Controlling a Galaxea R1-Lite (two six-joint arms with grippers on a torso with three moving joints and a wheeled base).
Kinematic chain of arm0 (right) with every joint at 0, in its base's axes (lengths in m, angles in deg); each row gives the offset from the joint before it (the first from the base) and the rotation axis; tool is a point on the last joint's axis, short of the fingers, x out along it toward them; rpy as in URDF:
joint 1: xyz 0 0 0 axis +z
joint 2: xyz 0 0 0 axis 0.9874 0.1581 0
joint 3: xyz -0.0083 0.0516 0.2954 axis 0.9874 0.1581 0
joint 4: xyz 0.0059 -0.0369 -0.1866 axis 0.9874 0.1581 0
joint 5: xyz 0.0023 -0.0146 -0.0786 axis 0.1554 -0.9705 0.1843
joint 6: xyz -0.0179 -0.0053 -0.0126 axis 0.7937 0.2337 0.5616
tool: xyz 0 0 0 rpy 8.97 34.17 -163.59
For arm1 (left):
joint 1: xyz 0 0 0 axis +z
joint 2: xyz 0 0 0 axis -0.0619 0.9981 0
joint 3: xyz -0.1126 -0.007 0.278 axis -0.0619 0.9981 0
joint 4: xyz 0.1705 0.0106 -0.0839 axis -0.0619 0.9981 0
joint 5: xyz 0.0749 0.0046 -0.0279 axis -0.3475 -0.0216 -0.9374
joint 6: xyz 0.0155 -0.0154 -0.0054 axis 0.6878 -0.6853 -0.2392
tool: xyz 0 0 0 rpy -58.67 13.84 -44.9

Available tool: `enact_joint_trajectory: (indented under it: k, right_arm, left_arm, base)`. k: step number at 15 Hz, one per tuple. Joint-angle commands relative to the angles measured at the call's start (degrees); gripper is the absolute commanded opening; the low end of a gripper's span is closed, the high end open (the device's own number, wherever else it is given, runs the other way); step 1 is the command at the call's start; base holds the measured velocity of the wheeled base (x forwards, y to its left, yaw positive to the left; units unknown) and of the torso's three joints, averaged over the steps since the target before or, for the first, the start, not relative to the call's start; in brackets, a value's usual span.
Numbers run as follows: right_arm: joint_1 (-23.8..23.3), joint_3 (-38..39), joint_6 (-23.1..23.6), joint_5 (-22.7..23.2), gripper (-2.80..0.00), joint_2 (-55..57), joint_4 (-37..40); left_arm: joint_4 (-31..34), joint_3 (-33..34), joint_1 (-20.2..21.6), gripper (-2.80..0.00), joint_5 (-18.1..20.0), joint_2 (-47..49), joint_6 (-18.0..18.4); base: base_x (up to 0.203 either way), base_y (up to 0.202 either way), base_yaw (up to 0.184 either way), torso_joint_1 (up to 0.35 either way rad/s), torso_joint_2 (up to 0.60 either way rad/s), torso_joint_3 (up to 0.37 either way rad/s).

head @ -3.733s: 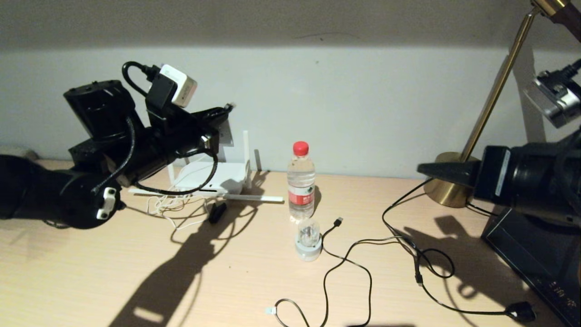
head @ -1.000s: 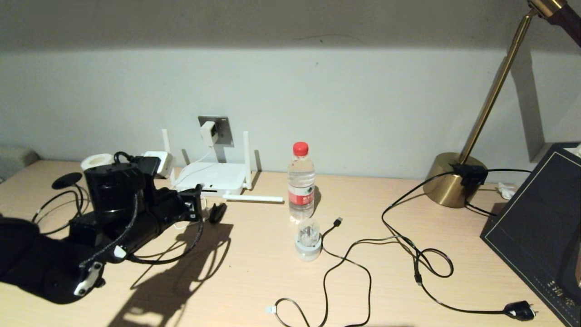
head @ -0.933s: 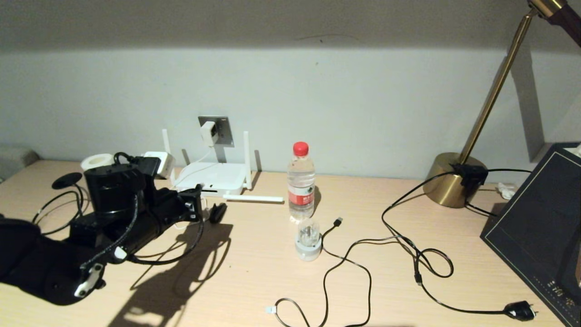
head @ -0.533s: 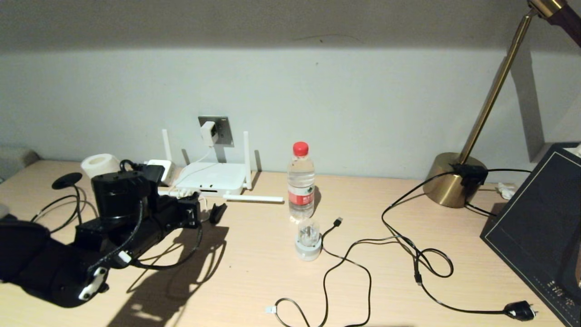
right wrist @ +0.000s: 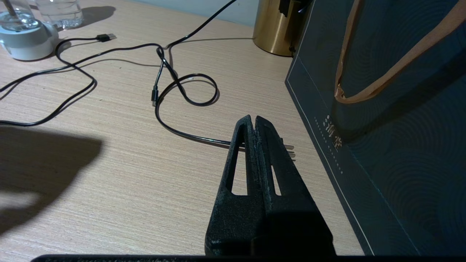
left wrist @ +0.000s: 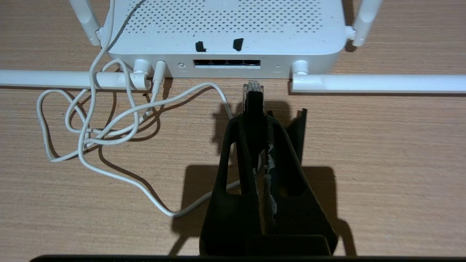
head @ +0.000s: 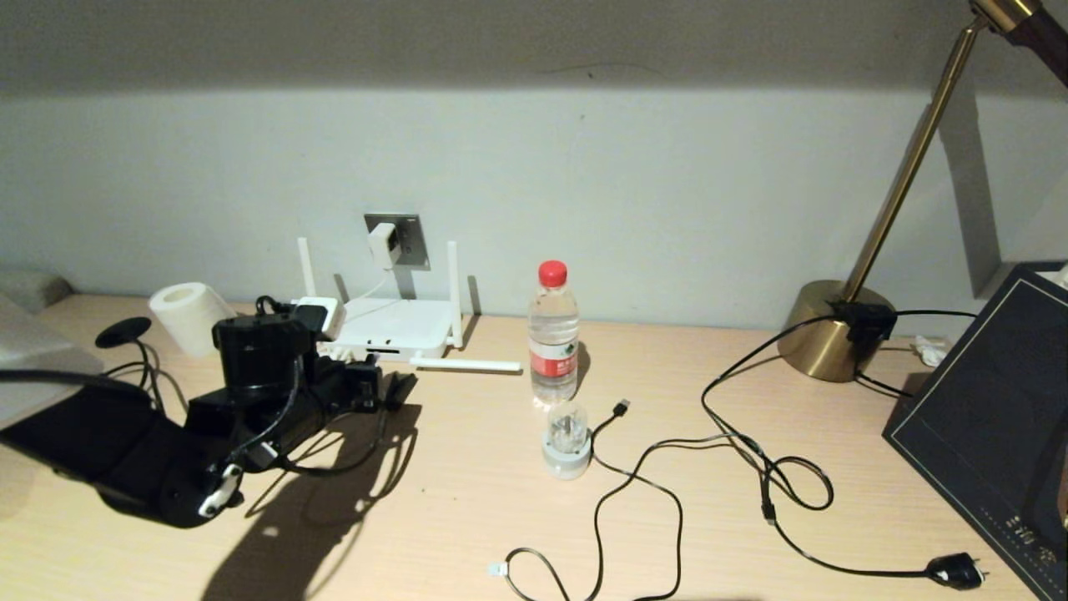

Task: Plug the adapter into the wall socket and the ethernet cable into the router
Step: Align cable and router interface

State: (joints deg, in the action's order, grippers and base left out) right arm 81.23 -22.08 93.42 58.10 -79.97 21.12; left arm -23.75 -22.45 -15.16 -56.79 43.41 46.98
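The white adapter point(head: 383, 244) sits plugged in the grey wall socket point(head: 406, 239), and its thin white cord point(left wrist: 109, 127) lies coiled on the desk. Just below stands the white router point(head: 392, 327), its dark port row point(left wrist: 226, 62) facing my left gripper point(head: 367, 391). That left gripper point(left wrist: 255, 118) is shut on the ethernet cable's black boot, low over the desk. The clear connector point(left wrist: 252, 87) sticks out past the fingertips, a short gap from the ports. The rest of that cable is hidden under the gripper. My right gripper point(right wrist: 253, 118) is shut and empty, out of the head view.
A water bottle point(head: 553, 334) and a clear-domed gadget point(head: 567, 442) stand right of the router. A thin USB cable point(head: 622, 407) and the lamp cord with its plug point(head: 951, 570) loop across the desk. Brass lamp base point(head: 826, 330), dark bag point(head: 984, 417), paper roll point(head: 188, 313).
My left arm came down from the wall socket, leaving the adapter plugged in, and has moved right and forward toward the router's ports. The right arm has left the head view.
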Motion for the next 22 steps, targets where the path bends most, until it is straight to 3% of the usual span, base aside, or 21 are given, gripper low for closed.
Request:
enact_joint_trajectory:
  k: [1, 9, 22]
  right_arm:
    - [0.02, 0.7, 0.07, 0.04, -2.8, 0.09, -0.03]
    - [0.02, 0.7, 0.07, 0.04, -2.8, 0.09, -0.03]
    - [0.02, 0.7, 0.07, 0.04, -2.8, 0.09, -0.03]
  left_arm:
    - [-0.33, -1.23, 0.38, -2.8, -0.03, 2.69, 0.01]
    - [-0.81, -3.49, 2.46, -2.8, 1.65, 6.74, -0.24]
    - [-0.81, -6.96, 2.4, -2.8, 1.75, 9.7, -0.25]
  base:
    - [0.0, 0.0, 0.0, 0.0, 0.0, 0.0]
    - [0.0, 0.0, 0.0, 0.0, 0.0, 0.0]
    - [0.0, 0.0, 0.0, 0.0, 0.0, 0.0]
